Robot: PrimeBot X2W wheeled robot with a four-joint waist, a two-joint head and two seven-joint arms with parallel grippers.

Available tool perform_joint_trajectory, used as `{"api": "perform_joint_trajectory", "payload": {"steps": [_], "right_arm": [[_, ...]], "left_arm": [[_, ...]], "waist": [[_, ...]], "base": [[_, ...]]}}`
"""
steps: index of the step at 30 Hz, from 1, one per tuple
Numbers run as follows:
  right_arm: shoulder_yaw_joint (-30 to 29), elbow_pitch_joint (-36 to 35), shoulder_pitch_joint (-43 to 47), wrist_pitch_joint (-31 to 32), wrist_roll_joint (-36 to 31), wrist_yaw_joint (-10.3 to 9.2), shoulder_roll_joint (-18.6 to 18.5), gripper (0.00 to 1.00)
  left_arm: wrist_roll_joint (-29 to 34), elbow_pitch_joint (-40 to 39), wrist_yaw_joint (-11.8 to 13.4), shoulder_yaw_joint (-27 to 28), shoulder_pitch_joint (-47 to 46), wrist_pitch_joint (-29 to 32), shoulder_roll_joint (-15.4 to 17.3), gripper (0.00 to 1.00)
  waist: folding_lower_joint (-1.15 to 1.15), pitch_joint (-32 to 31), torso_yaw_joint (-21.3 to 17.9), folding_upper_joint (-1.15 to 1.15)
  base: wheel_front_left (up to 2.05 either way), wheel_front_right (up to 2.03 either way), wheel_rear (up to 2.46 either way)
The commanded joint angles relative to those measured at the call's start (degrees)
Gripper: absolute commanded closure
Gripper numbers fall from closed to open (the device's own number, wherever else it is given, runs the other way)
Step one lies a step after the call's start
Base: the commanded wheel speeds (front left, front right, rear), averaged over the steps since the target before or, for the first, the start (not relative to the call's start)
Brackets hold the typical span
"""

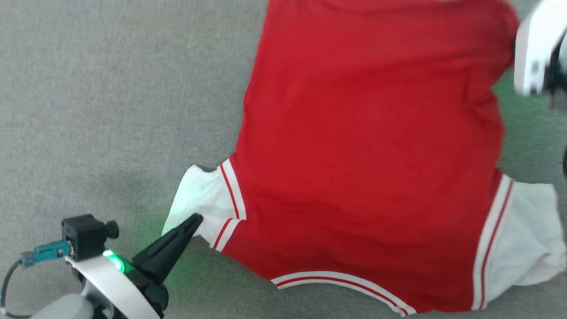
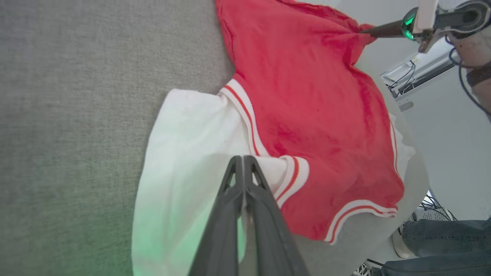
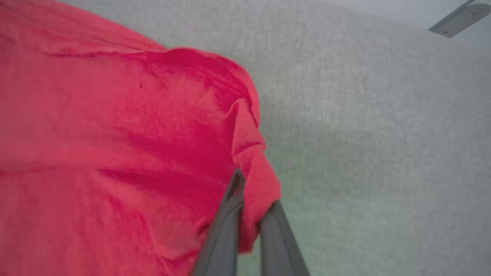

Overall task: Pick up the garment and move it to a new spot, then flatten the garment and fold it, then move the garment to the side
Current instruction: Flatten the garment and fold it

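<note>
My right gripper (image 3: 255, 189) is pinched on a bunched red corner of the garment (image 1: 367, 146); my left gripper (image 2: 243, 159) has its fingers pressed together over one white sleeve. The garment lies spread on the gray surface (image 1: 110, 88), red with white sleeve ends and striped trim.

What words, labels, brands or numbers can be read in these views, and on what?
None can be read.
The shirt bears only white-and-red stripe trim, no print or tag.
The black camera block on the left wrist shows no legible marking.
</note>
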Motion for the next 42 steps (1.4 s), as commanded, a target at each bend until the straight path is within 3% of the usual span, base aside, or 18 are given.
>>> {"api": "perform_joint_trajectory", "payload": {"steps": [1, 6, 9, 10, 13, 20, 27, 28, 29, 38, 42], "right_arm": [[2.70, -3.56, 4.90, 1.43, 3.05, -0.04, -2.31, 1.00], [6.30, -16.53, 19.06, 5.28, 10.70, -0.04, -7.89, 1.00], [5.48, -24.66, 29.09, 8.35, 14.86, -0.04, -9.63, 1.00], [4.43, -29.72, 36.55, 10.55, 16.90, -0.04, -10.40, 1.00], [2.45, -36.94, 47.60, 12.88, 18.88, -0.04, -9.50, 1.00], [1.39, -46.47, 65.84, 14.22, 18.26, -0.04, -5.31, 1.00], [4.32, -49.42, 70.67, 11.04, 17.13, -0.04, -2.35, 1.00], [4.32, -49.67, 70.18, 10.37, 16.75, -0.04, -2.60, 0.43], [4.26, -50.13, 69.74, 9.82, 16.55, -0.04, -3.01, 0.00], [-6.12, -63.08, 63.62, 11.54, 19.46, -0.04, -4.08, 0.00], [-6.51, -60.56, 53.69, 8.43, 18.01, -0.03, -5.22, 0.00]], "left_arm": [[-0.18, 0.29, 0.15, 0.74, 1.63, -0.28, -0.39, 1.00], [-0.19, 0.96, 0.15, 2.21, 4.55, -0.28, -0.73, 1.00], [-0.21, 1.36, 0.15, 3.88, 6.53, -0.28, -1.31, 1.00], [-0.17, 1.55, 0.15, 4.88, 7.86, -0.28, -1.85, 1.00], [0.17, 2.07, 0.15, 6.16, 9.69, -0.28, -2.64, 1.00], [0.94, 2.55, 0.15, 7.06, 11.63, -0.28, -3.49, 1.00], [0.80, 3.04, 0.15, 7.12, 12.48, -0.28, -3.47, 1.00], [0.82, 3.11, 0.15, 7.00, 12.52, -0.28, -3.45, 1.00], [0.87, 3.16, 0.15, 6.87, 12.57, -0.28, -3.46, 1.00], [1.34, 2.51, 0.15, 6.21, 11.69, -0.28, -4.11, 1.00], [1.32, 2.35, 0.15, 5.54, 11.05, -0.28, -4.75, 1.00]], "waist": [[0.00, -2.88, -1.82, 0.00], [0.00, -6.16, -3.23, 0.00], [0.00, -8.01, -4.03, 0.00], [0.00, -9.03, -4.35, 0.00], [0.00, -10.20, -4.71, 0.00], [0.00, -11.39, -4.80, 0.00], [0.00, -12.02, -5.27, 0.00], [0.00, -12.15, -5.35, 0.00], [0.00, -12.29, -5.40, 0.00], [0.00, -11.48, -3.97, 0.00], [0.00, -10.38, -3.24, 0.00]], "base": [[0.00, 0.00, 0.00], [0.00, 0.00, 0.00], [0.00, 0.00, 0.00], [0.00, 0.00, 0.00], [0.00, 0.00, 0.00], [0.00, 0.00, 0.00], [0.00, 0.00, 0.00], [0.00, 0.00, 0.00], [0.00, 0.00, 0.00], [0.00, 0.00, 0.00], [0.00, 0.00, 0.00]]}}
